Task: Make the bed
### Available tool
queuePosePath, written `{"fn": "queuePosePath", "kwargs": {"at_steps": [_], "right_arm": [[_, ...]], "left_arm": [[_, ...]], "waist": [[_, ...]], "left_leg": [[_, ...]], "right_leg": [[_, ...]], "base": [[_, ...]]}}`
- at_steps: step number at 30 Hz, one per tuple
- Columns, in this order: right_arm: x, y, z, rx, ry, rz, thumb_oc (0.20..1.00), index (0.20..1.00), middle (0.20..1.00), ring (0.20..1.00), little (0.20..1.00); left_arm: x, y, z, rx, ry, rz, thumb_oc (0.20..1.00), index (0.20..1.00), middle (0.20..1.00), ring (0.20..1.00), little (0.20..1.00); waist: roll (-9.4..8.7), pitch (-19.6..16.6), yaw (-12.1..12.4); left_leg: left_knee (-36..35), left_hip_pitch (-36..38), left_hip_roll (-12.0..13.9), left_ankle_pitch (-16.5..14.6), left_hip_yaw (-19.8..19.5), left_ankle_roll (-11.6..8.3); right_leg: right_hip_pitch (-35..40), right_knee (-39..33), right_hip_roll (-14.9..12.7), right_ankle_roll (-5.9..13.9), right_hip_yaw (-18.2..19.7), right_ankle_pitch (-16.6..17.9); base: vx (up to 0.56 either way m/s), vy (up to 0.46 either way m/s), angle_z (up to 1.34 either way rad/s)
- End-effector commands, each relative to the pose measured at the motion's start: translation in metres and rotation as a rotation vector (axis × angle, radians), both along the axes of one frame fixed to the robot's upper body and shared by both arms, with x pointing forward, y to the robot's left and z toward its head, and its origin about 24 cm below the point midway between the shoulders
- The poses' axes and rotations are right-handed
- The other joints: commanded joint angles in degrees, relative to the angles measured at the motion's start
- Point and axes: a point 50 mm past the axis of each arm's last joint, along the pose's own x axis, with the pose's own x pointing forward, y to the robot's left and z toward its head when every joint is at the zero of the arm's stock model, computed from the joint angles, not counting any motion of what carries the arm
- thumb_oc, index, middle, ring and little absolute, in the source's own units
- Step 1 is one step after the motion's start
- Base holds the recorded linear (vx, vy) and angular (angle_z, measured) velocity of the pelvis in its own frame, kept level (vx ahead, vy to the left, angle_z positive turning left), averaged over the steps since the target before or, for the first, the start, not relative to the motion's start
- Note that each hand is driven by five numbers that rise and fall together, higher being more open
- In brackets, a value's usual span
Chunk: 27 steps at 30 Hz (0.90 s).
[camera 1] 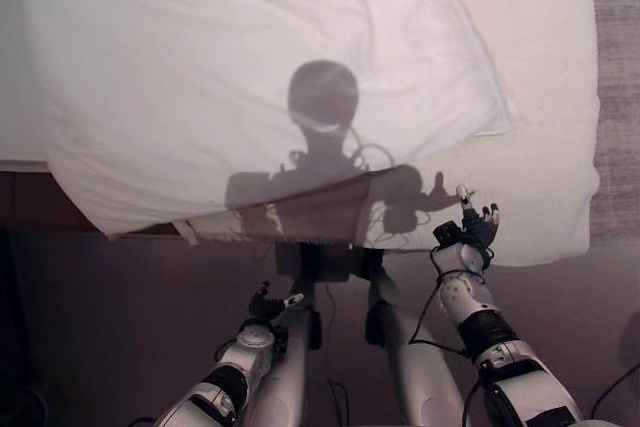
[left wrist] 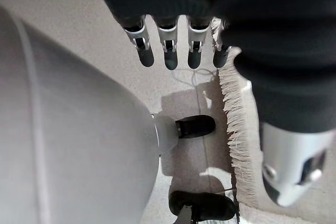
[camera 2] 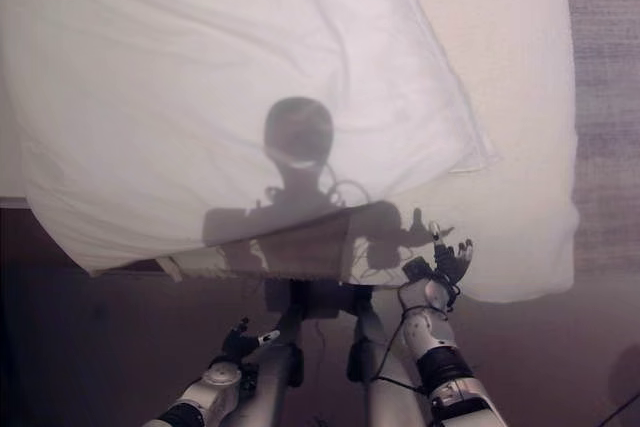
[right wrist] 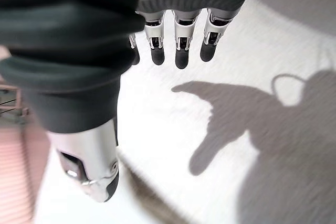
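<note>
White duvet [camera 1: 250, 77] lies askew over the bed [camera 1: 550, 147], its lower edge hanging past the near side. Right hand [camera 1: 470, 232] raised at the bed's near edge, fingers straight, holding nothing. Left hand [camera 1: 268, 304] low over the floor [camera 1: 120, 327], fingers relaxed, empty.

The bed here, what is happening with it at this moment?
A humanoid robot stands at the edge of the bed. A white duvet lies crooked over the cream sheet, one corner pointing to the robot's right. The right hand is raised, open, at the bed's near edge and holds nothing. The left hand hangs low over the floor, also open. Neither grips the duvet.
</note>
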Motion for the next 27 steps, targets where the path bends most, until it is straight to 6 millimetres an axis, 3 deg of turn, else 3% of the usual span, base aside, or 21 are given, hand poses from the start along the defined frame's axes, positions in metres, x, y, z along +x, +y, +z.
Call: {"fn": "queuePosePath", "kwargs": {"at_steps": [1, 8, 18, 27], "right_arm": [[0.001, -0.002, 0.029, -0.054, -0.155, -0.016, 1.000, 1.000, 1.000, 1.000, 1.000], [0.005, -0.001, 0.050, -0.129, -0.229, -0.004, 1.000, 1.000, 1.000, 1.000, 1.000], [0.020, 0.006, 0.068, -0.088, -0.283, 0.024, 1.000, 1.000, 1.000, 1.000, 1.000], [0.057, 0.005, 0.087, 0.060, -0.263, 0.073, 1.000, 1.000, 1.000, 1.000, 1.000]], "left_arm": [[-0.012, 0.010, -0.008, 0.027, 0.032, 0.023, 1.000, 1.000, 1.000, 1.000, 1.000], [-0.012, 0.011, -0.008, 0.041, 0.032, 0.017, 1.000, 1.000, 1.000, 1.000, 1.000], [-0.011, 0.011, -0.008, 0.038, 0.030, 0.012, 1.000, 1.000, 1.000, 1.000, 1.000], [-0.008, 0.010, -0.006, 0.003, 0.020, -0.004, 1.000, 1.000, 1.000, 1.000, 1.000]], "waist": [[-1.39, -0.49, 0.53], [-1.74, -0.49, 0.99], [-1.95, -0.49, 2.05], [-1.84, -0.49, 4.00]], "left_leg": [[0.08, 1.60, -2.96, -3.78, 3.04, -0.81], [0.08, 1.57, -2.90, -3.61, 2.83, -0.98], [0.08, 1.27, -2.88, -3.49, 2.47, -1.07], [0.08, 0.65, -2.69, -3.51, 2.17, -1.08]], "right_leg": [[1.55, 3.03, -2.58, 4.22, 4.66, 1.37], [1.66, 2.57, -2.41, 4.27, 4.32, 1.76], [1.78, 2.31, -2.41, 4.21, 3.67, 1.90], [1.20, 1.85, -2.08, 4.20, 3.59, 2.23]], "base": [[0.00, 0.000, 0.00], [0.00, 0.000, 0.00], [0.00, -0.001, 0.00], [0.00, 0.000, 0.02]]}}
